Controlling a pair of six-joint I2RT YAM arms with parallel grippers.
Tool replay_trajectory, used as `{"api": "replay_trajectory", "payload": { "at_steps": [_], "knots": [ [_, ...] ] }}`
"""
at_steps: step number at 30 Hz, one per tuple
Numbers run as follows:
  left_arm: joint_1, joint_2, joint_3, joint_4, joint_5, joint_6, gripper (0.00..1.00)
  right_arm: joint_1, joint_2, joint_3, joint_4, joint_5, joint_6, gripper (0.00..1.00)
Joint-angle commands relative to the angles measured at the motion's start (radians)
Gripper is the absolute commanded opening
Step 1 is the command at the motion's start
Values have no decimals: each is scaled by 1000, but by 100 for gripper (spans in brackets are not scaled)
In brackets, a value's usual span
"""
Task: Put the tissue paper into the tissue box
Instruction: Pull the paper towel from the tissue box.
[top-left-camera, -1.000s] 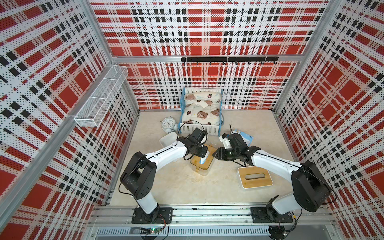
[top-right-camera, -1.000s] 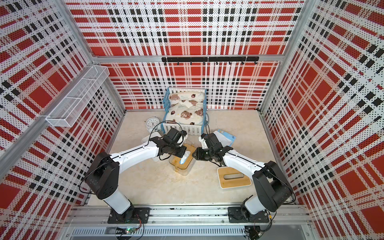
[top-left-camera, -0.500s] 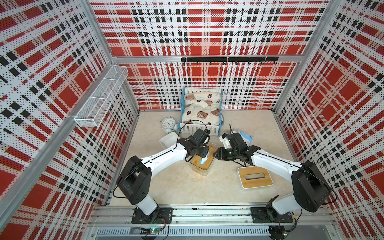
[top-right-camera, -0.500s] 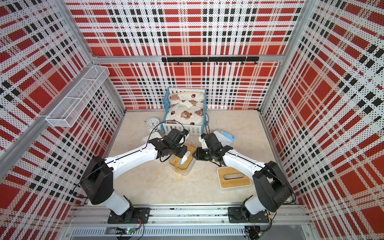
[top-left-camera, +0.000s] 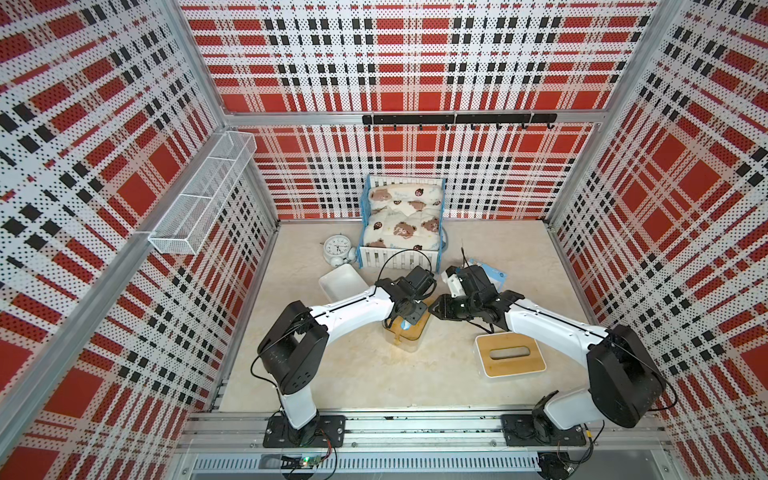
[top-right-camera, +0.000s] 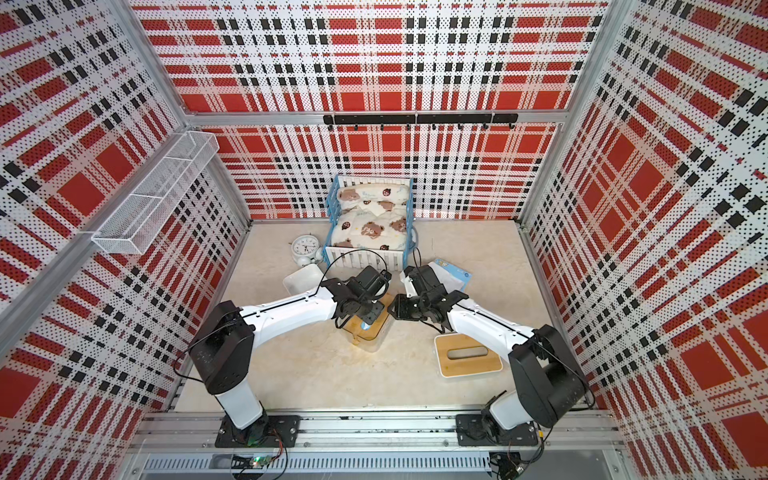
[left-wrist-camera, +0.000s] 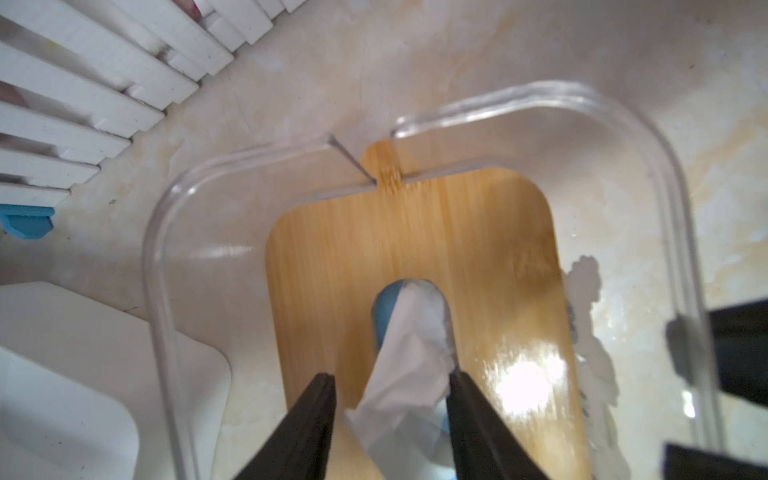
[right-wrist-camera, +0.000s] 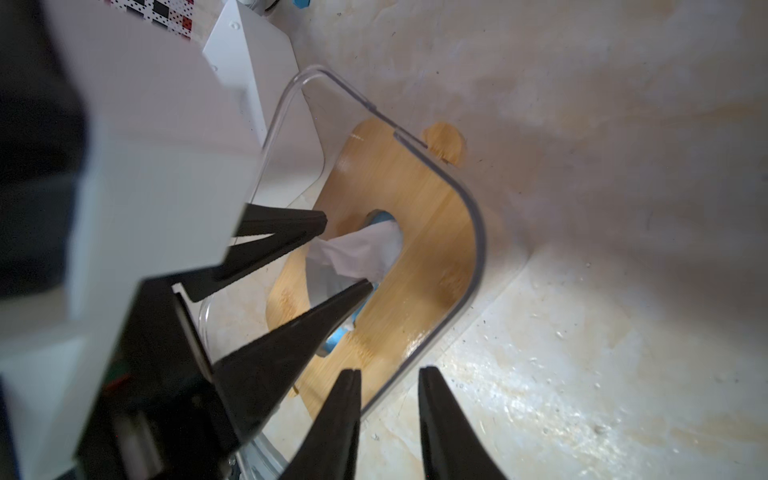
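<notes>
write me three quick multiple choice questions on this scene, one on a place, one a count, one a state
1. Where is the alarm clock?
A) beside the toy bed
B) in the wire basket
C) on the white tray

2. How many boxes carry a slotted bamboo lid?
A) one
B) two
C) four

3. How is the left gripper?
A) shut tight
B) open
C) out of view

Answers:
1 A, it stands close by the bed's near corner.
2 B, the clear box and the white-sided box.
3 B, its jaws stand apart on either side of the tissue sheet.
</notes>
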Motion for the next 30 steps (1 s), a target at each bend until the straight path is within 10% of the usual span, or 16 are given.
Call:
{"api": "replay_trajectory", "payload": {
  "at_steps": [1,30],
  "knots": [
    [4,17,32,-16,-20,11,50,-9,-20,-11,-29,19,-16,31],
    [55,-146,-70,86,20,-116,54,-9,-20,1,-38,18,-22,31]
  ]
}}
